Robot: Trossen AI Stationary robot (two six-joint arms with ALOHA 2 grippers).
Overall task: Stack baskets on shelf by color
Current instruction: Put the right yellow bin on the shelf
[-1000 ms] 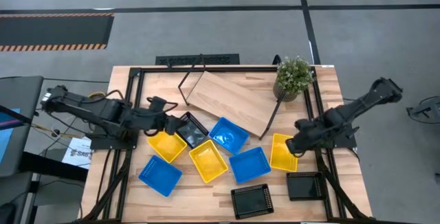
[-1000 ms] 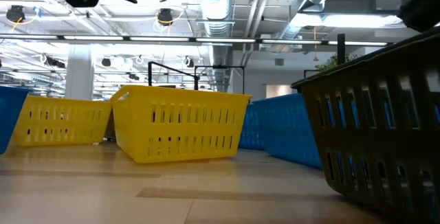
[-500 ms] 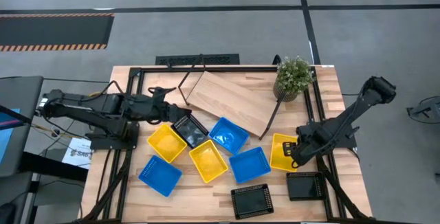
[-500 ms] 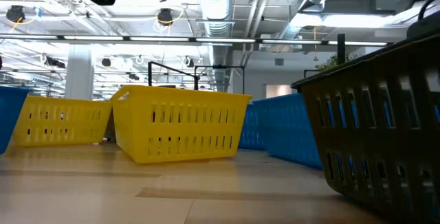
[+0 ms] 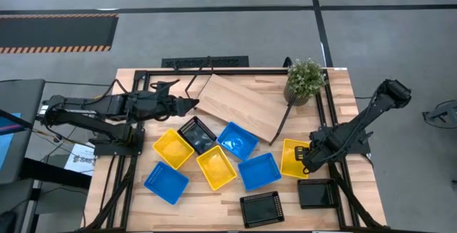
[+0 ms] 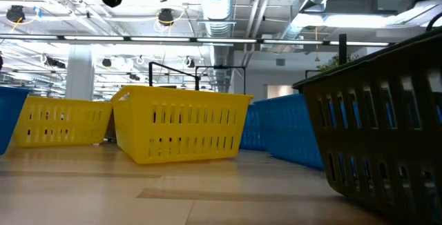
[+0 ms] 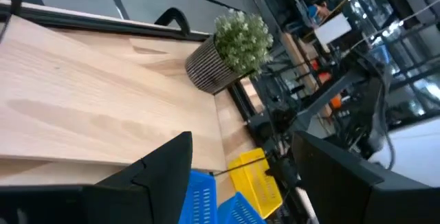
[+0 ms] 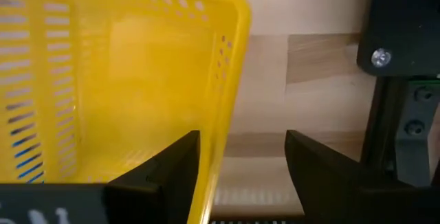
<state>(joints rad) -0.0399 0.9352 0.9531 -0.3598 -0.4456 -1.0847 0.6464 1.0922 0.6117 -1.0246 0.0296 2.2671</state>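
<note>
Left gripper moved off black basket to shelf edge, fingers apart, empty. Right gripper dropped onto rightmost yellow basket: fingers apart, straddling its 3 o'clock wall, not clamped. Basket long axis 12–6. Right arm nearer. All baskets on worktop, empty; shelf at 12, bare.

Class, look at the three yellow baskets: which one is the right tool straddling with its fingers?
The yellow basket farthest right, beside the black baskets. Its rim sits between the right tool's open fingers; the other two lie mid-table, untouched.
</note>
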